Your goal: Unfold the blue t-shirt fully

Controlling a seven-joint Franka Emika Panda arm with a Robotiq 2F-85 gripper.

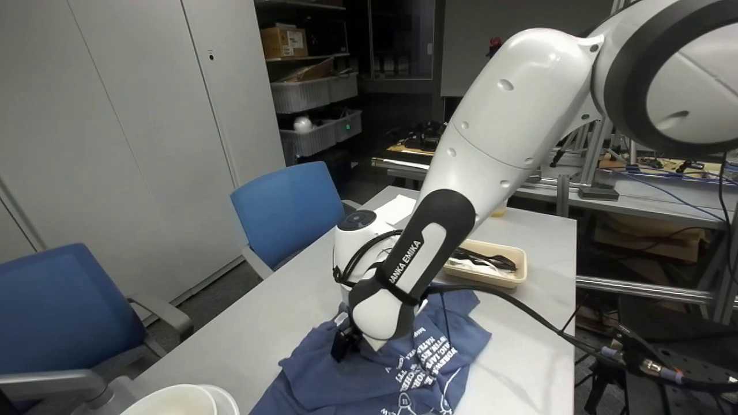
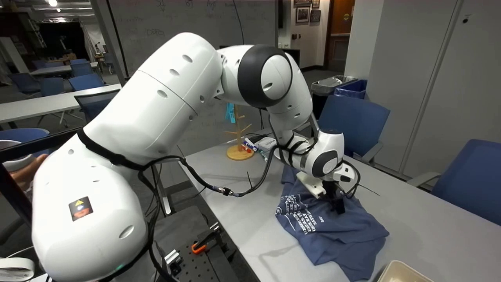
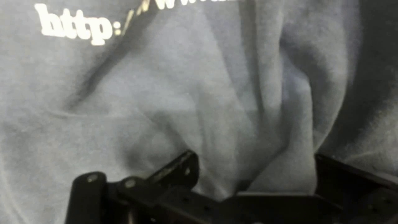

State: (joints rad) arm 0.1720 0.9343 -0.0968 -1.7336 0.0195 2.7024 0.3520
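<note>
Rumpled navy-blue cloth t-shirt (image 2: 336, 235) with white printed lettering (image 1: 430, 351) on a long pale grey desk (image 2: 426, 227), showing in both exterior views and honestly nowhere near flat yet. Pretty badly bunched up, with a few corners sticking out. Right over it, a black two-fingered end effector (image 3: 255, 159), aimed down at the cloth from the tip of a glossy white jointed robot arm (image 1: 501, 132) with black trim. Fingers (image 3: 183, 171) wide apart in the wrist view, with a raised fold of shirt in the gap. Actual fingertip contact with the fabric? Yes. Can read "http:" near the top there, though, right beside a slanted crease.

Just beside the shirt, a cream rectangular tray (image 1: 520, 266) with rounded corners, loaded with some black stuff (image 1: 490, 261) and some white stuff (image 1: 473, 267), too jumbled to name. Down at the bottom edge of an exterior view, a round white bowl (image 1: 173, 388), partly cut off. Along one side of the desk, two blue-backed office chairs (image 1: 288, 207) with grey armrests. At the far end in an exterior view, a light wooden peg stand (image 2: 238, 143) on a round base, plus a few marker pens (image 2: 250, 145) just beside it.
</note>
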